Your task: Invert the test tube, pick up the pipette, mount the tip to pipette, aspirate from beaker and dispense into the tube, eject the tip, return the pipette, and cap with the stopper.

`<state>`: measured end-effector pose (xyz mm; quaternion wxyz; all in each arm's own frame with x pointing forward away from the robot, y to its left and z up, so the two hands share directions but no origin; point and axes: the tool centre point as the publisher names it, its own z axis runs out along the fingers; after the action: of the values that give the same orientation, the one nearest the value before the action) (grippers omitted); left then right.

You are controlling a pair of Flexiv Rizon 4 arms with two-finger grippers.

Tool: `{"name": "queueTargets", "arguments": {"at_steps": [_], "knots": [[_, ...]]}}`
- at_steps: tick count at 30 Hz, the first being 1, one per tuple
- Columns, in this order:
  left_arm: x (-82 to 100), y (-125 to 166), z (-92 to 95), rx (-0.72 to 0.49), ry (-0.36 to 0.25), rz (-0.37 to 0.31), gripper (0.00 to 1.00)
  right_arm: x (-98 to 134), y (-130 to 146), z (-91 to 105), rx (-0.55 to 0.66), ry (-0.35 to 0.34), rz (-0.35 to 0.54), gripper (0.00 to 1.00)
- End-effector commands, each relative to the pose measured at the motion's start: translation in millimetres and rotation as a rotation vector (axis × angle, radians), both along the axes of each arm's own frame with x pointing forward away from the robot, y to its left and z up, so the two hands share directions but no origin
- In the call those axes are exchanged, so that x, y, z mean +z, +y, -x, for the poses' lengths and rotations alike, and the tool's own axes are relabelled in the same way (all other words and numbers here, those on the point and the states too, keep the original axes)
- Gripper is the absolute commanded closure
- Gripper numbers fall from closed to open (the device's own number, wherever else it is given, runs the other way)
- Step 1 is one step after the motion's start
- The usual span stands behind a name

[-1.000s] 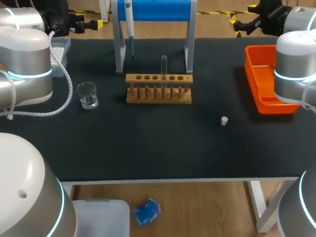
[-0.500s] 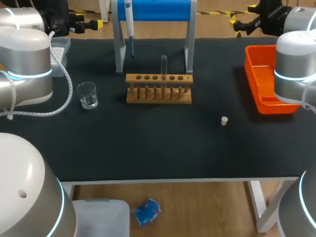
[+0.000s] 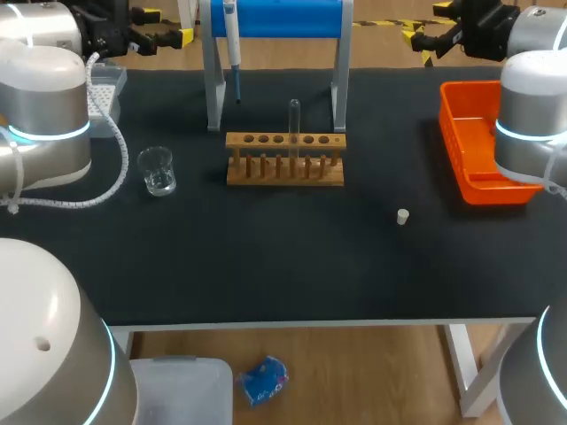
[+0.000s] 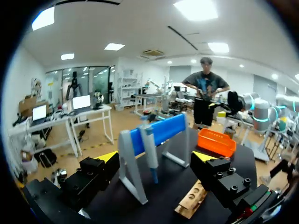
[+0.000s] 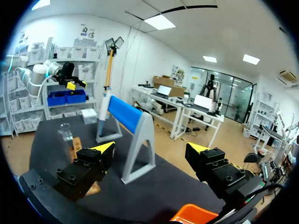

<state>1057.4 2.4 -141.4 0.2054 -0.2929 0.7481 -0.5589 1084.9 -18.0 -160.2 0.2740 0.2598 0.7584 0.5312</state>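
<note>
A clear test tube (image 3: pixel 293 119) stands upright in the wooden rack (image 3: pixel 284 159) at the table's middle back. The pipette (image 3: pixel 232 44) hangs on the blue stand (image 3: pixel 275 18) behind the rack. A glass beaker (image 3: pixel 156 171) with a little liquid sits left of the rack. The small white stopper (image 3: pixel 402 216) lies to the right. My left gripper (image 3: pixel 164 27) is open at the back left corner, my right gripper (image 3: pixel 425 24) open at the back right; neither holds anything. Ahead of the left gripper (image 4: pixel 156 158) hangs the pipette (image 4: pixel 150 149). The right gripper (image 5: pixel 150 149) faces the stand (image 5: pixel 124 114).
An orange tray (image 3: pixel 469 142) stands at the right edge. A white tip box (image 3: pixel 106 84) sits at the back left, partly behind my left arm. A white cable loops from the left arm onto the table near the beaker.
Both wrists have risen a little and shifted slightly toward each other, with the grippers still open. The things on the table have not moved.
</note>
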Motion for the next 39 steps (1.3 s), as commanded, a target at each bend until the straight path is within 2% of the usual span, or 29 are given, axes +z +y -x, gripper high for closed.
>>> {"name": "queueTargets", "arguments": {"at_steps": [1,7,10,25,27,29,30,32,34,36,39], "knots": [[7.0,15,46.5,-0.080,-0.066,-0.002,0.00,9,-15,42.8,0.129,-0.032,-0.056,0.00],[5.2,-1,86.3,-0.196,-0.071,-0.032,0.00,11,-6,83.1,0.300,-0.039,-0.108,0.00],[-1.1,-11,103.7,-0.266,-0.032,-0.035,0.00,11,-1,102.6,0.423,-0.026,-0.123,0.00],[-1.1,-11,103.7,-0.266,-0.032,-0.035,0.00,11,-1,102.6,0.423,-0.026,-0.123,0.00],[-4.5,-18,104.8,-0.287,-0.031,-0.064,0.00,11,-1,102.6,0.423,-0.026,-0.123,0.00],[-10.6,-30,108.3,-0.321,-0.020,-0.074,0.00,-1,10,105.9,0.458,0.003,-0.140,0.00],[-16.7,-35,110.1,-0.344,0.010,-0.079,0.00,-7,14,107.3,0.473,0.013,-0.139,0.00],[-28.1,-45,113.4,-0.373,0.031,-0.082,0.00,-17,23,110.8,0.506,0.025,-0.142,0.00],[-37.5,-54,117.1,-0.395,0.036,-0.115,0.00,-26,32,115.0,0.548,0.038,-0.150,0.00],[-43.7,-63,120.3,-0.403,0.039,-0.114,0.00,-33,42,119.1,0.578,0.051,-0.167,0.00],[-52.5,-74,124.1,-0.409,0.040,-0.111,0.00,-45,58,126.3,0.634,0.066,-0.143,0.00]]}}
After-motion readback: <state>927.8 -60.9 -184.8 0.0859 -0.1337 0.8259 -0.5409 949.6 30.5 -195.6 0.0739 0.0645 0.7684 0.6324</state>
